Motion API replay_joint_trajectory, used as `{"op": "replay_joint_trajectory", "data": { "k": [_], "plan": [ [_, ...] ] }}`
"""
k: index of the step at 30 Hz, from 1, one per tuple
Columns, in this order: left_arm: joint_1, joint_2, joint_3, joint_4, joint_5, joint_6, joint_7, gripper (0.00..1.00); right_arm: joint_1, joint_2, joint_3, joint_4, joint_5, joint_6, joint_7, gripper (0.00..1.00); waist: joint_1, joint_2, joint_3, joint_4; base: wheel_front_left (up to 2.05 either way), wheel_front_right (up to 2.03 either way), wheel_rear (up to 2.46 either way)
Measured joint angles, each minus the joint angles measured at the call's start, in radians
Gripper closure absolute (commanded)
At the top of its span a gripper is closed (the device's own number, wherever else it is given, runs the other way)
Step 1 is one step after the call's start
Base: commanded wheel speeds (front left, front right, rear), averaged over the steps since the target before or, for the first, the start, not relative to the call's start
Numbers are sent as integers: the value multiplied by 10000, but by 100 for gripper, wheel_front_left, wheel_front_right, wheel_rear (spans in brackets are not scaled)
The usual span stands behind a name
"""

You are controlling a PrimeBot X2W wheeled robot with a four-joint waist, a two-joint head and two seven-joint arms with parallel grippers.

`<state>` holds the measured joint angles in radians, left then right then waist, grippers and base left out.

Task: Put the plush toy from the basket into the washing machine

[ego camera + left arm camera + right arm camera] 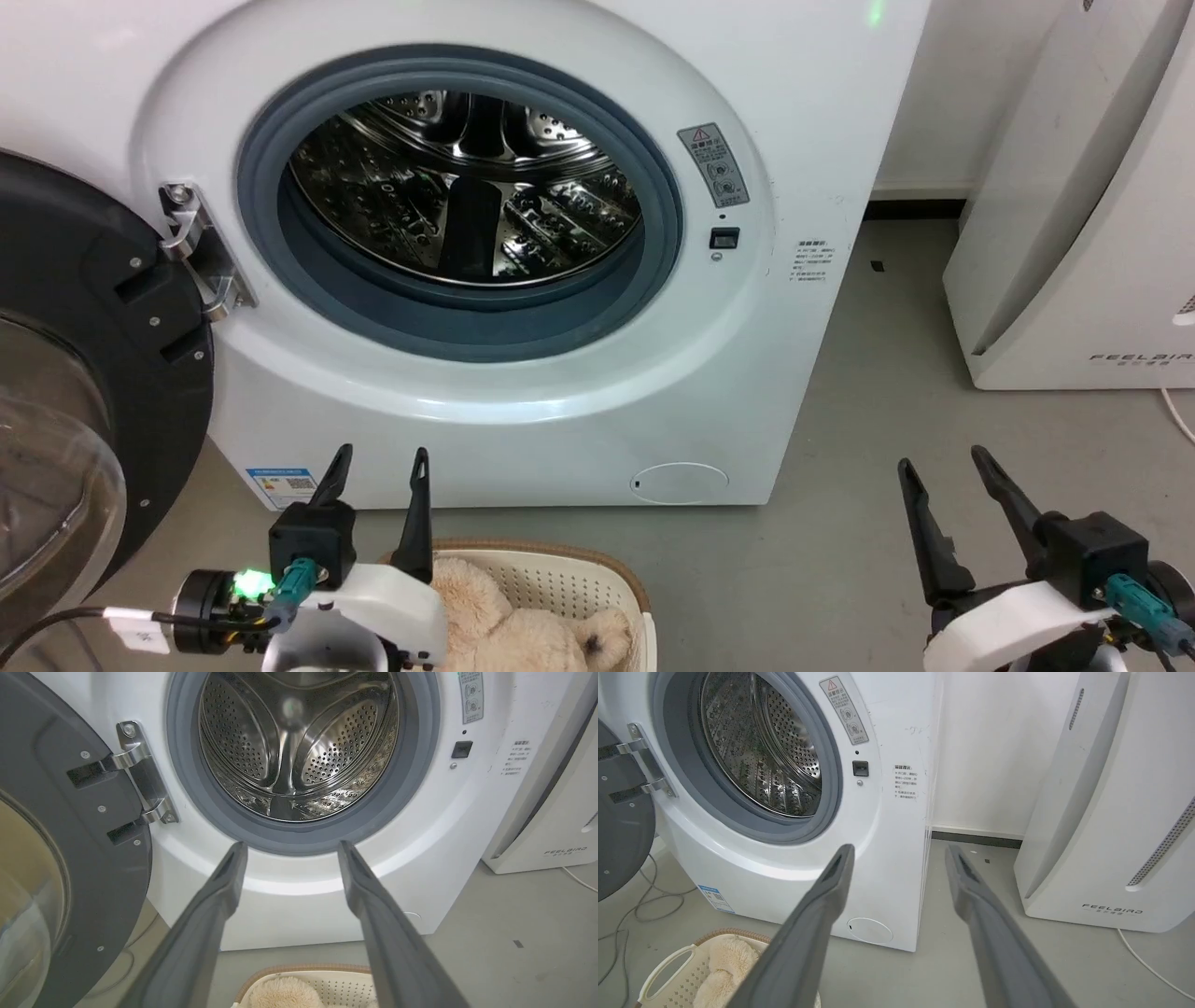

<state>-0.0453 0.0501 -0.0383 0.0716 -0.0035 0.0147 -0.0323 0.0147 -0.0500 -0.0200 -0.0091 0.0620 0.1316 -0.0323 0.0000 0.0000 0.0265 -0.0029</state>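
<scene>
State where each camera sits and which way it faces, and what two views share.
Head view: on the head, facing forward and down at the washing machine; left gripper and right gripper show at the bottom.
Left wrist view: on the left wrist, facing into the drum; its fingers show.
Right wrist view: on the right wrist, facing the machine's right edge and the white appliance; its fingers show.
Shared: all three catch the basket holding the plush toy.
</scene>
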Motion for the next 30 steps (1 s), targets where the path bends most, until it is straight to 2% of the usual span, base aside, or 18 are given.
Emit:
{"op": "replay_joint_trajectory", "data": {
  "k": [18,30],
  "plan": [
    [-1605,4,-403,2807,-437,-359,-104,0,-360,0,-82,-77,537,0,-401,0,0,0,1222,-336,0,0,0],
    [-2451,153,-614,4069,-617,-445,196,0,-764,0,-161,-163,980,0,-604,0,1,0,2337,-585,0,0,0]
  ]
}}
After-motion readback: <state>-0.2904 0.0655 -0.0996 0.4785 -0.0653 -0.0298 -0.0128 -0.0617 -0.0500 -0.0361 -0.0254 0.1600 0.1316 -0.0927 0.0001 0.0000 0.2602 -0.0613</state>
